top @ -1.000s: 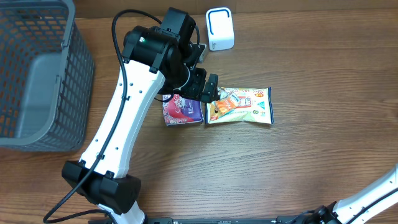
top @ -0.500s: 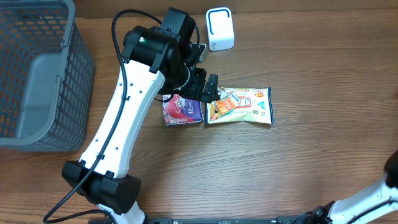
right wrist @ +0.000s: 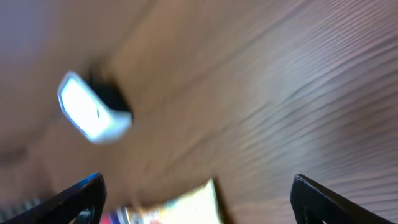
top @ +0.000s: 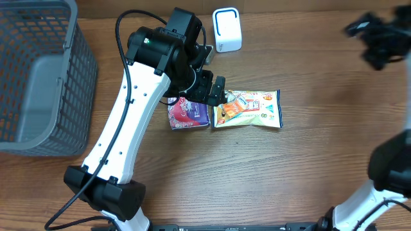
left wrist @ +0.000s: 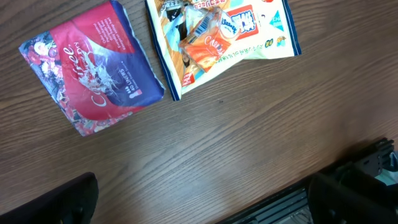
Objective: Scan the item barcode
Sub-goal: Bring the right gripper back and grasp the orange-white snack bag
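1. Left wrist view: my left claw gapes wide, holding nothing, above the worktop.
2. The snack packet and red pouch lie flat, side by side, just ahead of it.
3. My right claw, blurred, stands wide and empty, with the white scanner in its view.

Left gripper, right gripper: jaws apart

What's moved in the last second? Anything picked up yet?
The right arm has swung into the top right of the overhead view, blurred with motion, jaws open and empty. The left gripper, red packet, snack packet, scanner and basket stayed put.
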Motion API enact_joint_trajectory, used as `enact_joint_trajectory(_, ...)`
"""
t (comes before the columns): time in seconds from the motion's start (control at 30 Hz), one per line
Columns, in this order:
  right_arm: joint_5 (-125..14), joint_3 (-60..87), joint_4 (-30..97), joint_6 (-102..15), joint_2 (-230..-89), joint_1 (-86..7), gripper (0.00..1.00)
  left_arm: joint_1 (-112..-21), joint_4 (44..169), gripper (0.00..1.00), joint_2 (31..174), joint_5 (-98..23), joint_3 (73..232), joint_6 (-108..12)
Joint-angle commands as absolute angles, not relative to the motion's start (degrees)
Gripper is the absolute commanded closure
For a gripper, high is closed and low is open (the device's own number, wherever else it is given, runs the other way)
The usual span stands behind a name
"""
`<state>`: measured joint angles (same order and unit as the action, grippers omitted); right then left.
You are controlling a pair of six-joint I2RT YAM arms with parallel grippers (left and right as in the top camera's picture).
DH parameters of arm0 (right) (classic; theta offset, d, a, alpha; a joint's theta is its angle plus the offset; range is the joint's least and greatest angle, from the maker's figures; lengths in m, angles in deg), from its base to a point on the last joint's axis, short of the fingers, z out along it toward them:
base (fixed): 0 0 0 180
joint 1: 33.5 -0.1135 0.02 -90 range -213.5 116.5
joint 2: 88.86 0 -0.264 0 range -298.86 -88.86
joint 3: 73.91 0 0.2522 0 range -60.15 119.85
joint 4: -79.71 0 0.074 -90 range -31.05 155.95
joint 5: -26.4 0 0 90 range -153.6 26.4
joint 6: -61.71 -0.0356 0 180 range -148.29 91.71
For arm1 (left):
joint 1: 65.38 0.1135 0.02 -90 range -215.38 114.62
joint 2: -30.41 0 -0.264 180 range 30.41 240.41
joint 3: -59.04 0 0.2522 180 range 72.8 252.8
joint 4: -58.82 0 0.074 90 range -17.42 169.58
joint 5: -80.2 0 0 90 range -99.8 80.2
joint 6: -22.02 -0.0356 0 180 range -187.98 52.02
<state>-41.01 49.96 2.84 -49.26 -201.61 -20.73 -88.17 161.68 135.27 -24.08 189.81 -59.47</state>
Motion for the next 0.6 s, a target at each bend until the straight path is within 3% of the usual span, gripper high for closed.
enact_joint_trajectory(0.0,-39.91,48.3,2.12,-40.28,-202.68,-27.94,0.08,-88.23,161.66,0.0,135.4,-23.73,189.61,-60.71)
enact_joint_trajectory(0.13,-39.89,45.98,2.29,-35.62,-204.91,-36.4,0.27,-88.23,161.66,0.0,135.4,-23.75,189.61,-60.71)
enact_joint_trajectory(0.27,-40.16,45.43,2.29,-35.25,-208.08,-43.37,0.38,-88.23,161.66,0.0,135.4,-23.75,189.61,-60.71)
enact_joint_trajectory(0.57,-36.72,41.89,2.1,-27.47,-212.82,-50.39,0.43,-88.23,161.66,0.0,135.4,-23.75,189.61,-60.71)
